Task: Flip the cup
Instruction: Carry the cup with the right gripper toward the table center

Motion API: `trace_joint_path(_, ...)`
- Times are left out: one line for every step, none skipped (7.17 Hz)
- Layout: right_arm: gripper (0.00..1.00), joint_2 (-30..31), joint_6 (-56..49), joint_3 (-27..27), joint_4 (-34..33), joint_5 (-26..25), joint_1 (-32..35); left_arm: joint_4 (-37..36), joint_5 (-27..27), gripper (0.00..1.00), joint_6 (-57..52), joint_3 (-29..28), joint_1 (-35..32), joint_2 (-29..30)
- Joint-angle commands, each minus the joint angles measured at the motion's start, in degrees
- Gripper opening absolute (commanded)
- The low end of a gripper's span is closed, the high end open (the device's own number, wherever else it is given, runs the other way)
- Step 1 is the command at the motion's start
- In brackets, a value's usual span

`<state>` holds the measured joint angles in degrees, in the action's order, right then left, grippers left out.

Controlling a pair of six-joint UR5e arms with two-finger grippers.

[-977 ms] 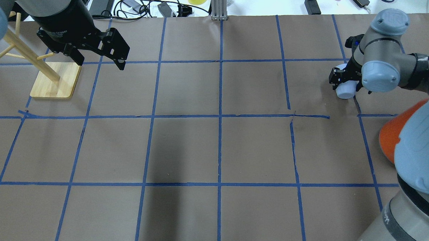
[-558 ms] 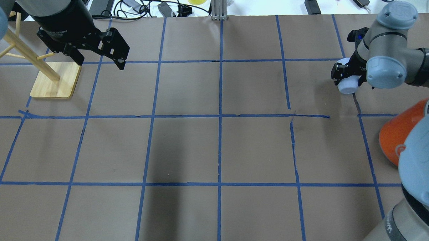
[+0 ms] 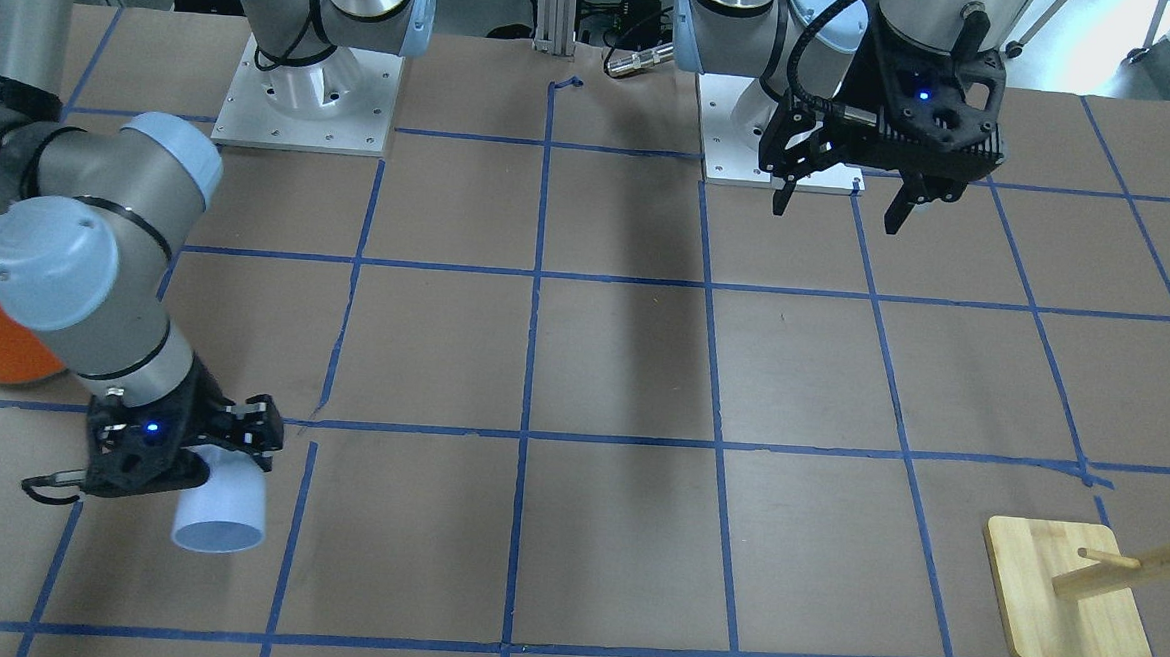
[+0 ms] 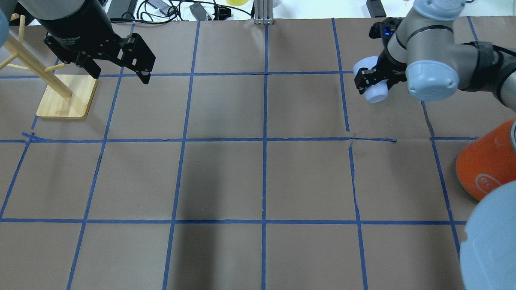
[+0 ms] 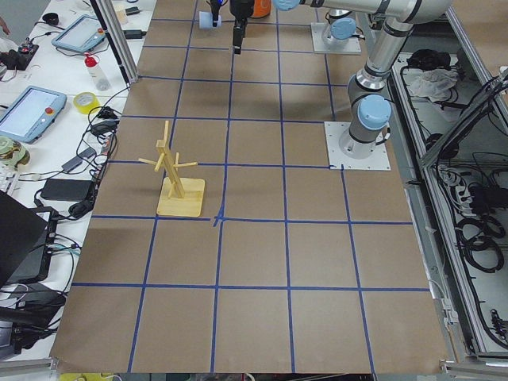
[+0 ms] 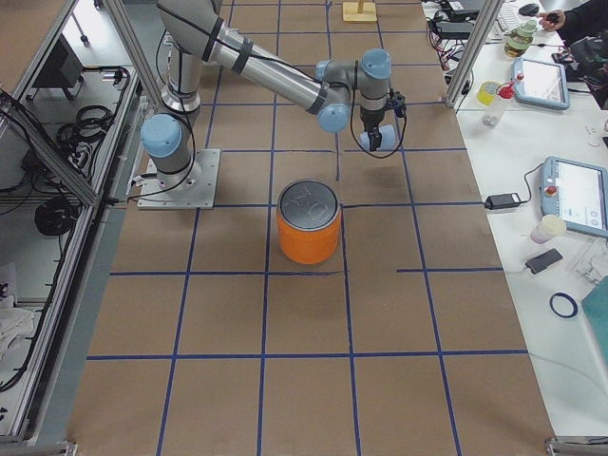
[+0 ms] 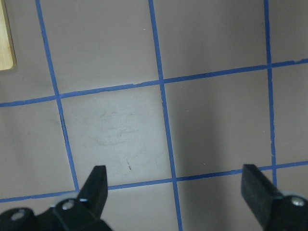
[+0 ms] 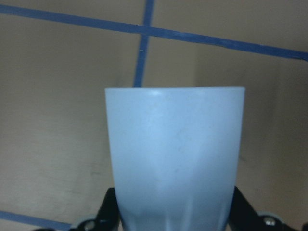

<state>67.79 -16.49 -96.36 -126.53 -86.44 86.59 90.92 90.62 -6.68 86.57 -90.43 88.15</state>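
Note:
The cup [image 4: 371, 82] is a small pale blue-white tumbler. My right gripper [image 4: 372, 78] is shut on it near its base and holds it on its side above the table, mouth pointing away from the robot. It also shows in the front view [image 3: 222, 512], the right side view [image 6: 372, 140] and the right wrist view [image 8: 175, 154], where it fills the middle between the fingers. My left gripper [image 4: 121, 75] is open and empty, far off above the table's left part. The left wrist view shows its gripper [image 7: 175, 175] with only taped paper below.
A large orange can [image 4: 489, 161] with a silver top [image 6: 309, 201] stands on the right side, nearer the robot than the cup. A wooden peg rack [image 4: 66, 96] stands at the far left, close to my left gripper. Cables and boxes lie beyond the far edge.
My right gripper has carried the cup to the left and farther from the robot in the overhead view, away from the orange can. The left arm has not moved.

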Motion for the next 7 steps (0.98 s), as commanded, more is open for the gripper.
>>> trace_joint_path(0.48, 0.2, -1.0, 1.7, -0.6, 0.2, 11.5, 0.0, 0.1, 1.0, 0.0, 0.0, 0.0, 0.0)
trace_joint_path(0.5, -0.1, -3.8, 2.1, -1.3, 1.2, 15.5, 0.0, 0.0, 1.0, 0.0, 0.0, 0.0, 0.0)
trace_joint_path(0.5, -0.2, -9.6, 2.1, -2.0, 1.4, 18.4, 0.0, 0.1, 1.0, 0.0, 0.1, 0.0, 0.0)
trace_joint_path(0.49, -0.5, -16.1, 1.6, -2.9, 0.9, 19.5, 0.1, 0.0, 1.0, 0.0, 0.1, 0.0, 0.0)
trace_joint_path(0.49, -1.1, -25.0, 1.4, -4.8, 0.8, 20.3, 0.1, 0.1, 1.0, 0.0, 0.1, 0.0, 0.0)
trace_joint_path(0.48, -1.3, -32.8, 1.3, -5.0, 0.5, 21.5, 0.1, 0.1, 1.0, 0.0, 0.1, 0.0, 0.0)
trace_joint_path(0.48, -1.7, -39.3, 1.3, -5.2, 0.5, 22.4, 0.1, 0.0, 1.0, 0.0, 0.1, 0.0, 0.0)
